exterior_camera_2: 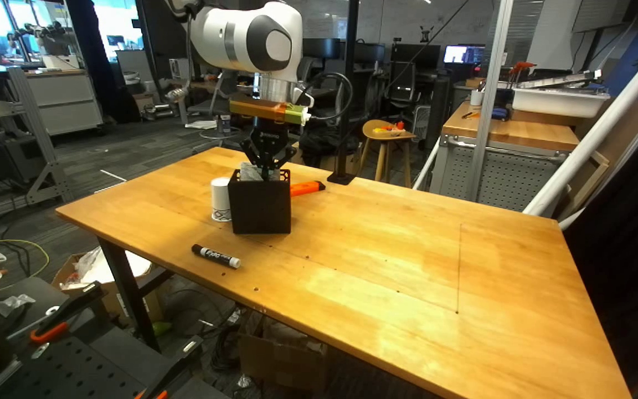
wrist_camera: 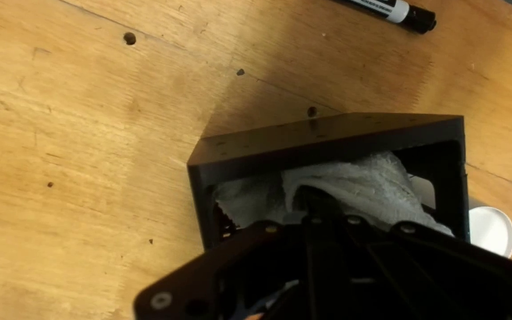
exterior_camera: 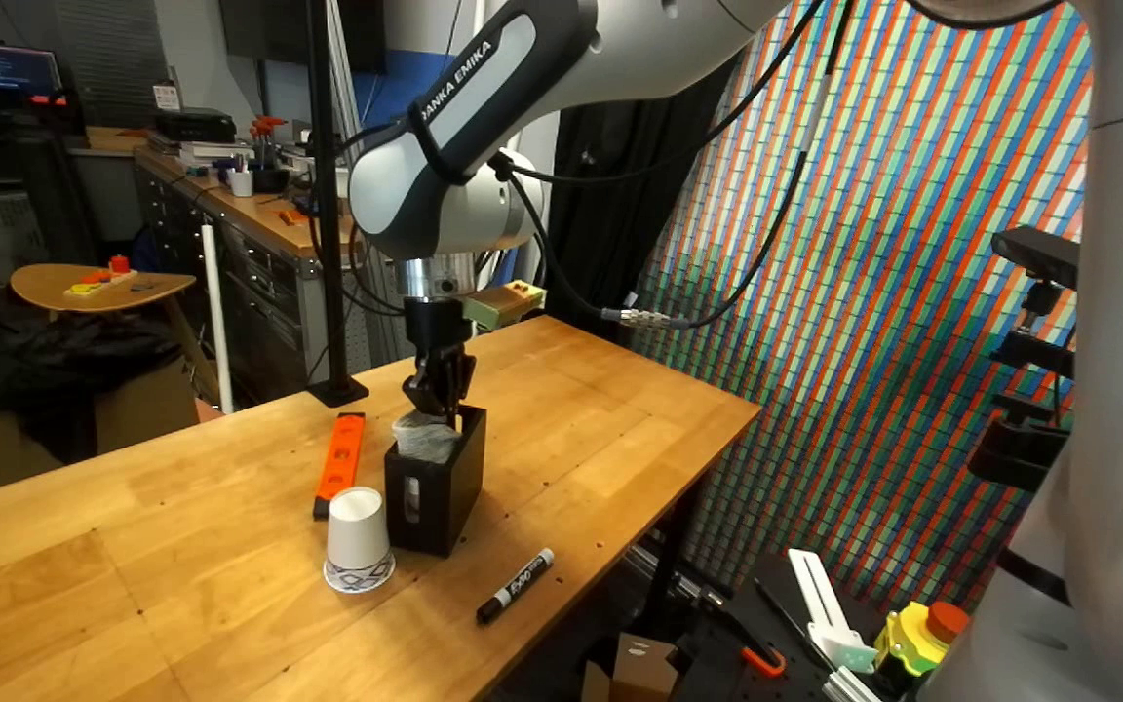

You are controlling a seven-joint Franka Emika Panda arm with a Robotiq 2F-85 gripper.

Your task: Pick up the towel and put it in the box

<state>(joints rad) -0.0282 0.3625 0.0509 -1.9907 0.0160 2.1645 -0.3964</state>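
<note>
Treat the towel (exterior_camera: 425,442), bunched mostly inside the box (exterior_camera_2: 261,208) just beneath the closed-up hand (exterior_camera_2: 266,173), as probably light and limp, best pinched by a raised fold such as the one apparently gripped.

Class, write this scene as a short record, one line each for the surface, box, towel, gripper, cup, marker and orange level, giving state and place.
Surface: wooden table
Box: black, open at the top, standing on the table
Towel: grey, bunched in the box opening, partly above its top edge
Gripper: closed, down at the towel, seemingly pinching it
Cup: white, upside down beside the box; whether they touch is unclear
Marker: lying on the table, apart from the box
Orange level: lying flat on the table
</note>
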